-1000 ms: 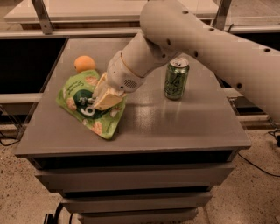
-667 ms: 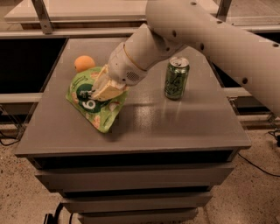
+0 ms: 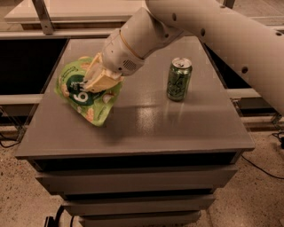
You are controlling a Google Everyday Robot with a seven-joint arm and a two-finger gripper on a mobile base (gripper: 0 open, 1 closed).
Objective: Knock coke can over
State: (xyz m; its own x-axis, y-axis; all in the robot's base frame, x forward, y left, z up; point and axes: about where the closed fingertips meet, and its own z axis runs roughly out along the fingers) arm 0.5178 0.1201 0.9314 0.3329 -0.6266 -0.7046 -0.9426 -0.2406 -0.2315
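Observation:
The coke can point(image 3: 179, 79) is a slim green can with pale lettering and a silver pull-tab top. It stands upright on the grey table top point(image 3: 146, 119), right of centre. My gripper point(image 3: 98, 80) hangs at the end of the white arm point(image 3: 177, 22), holding the green snack bag point(image 3: 86, 95) over the left part of the table. It is well to the left of the can and apart from it. The gripper covers the bag's upper middle.
The table is a grey cabinet with drawers point(image 3: 133, 181) below its front edge. A pale shelf or counter point(image 3: 80, 11) runs behind it. Dark gaps lie left and right of the table. Cables point(image 3: 270, 170) lie on the speckled floor at the right.
The gripper has moved a little back and to the left, and the snack bag has shifted with it. The orange seen earlier behind the bag now barely shows. The can has not moved.

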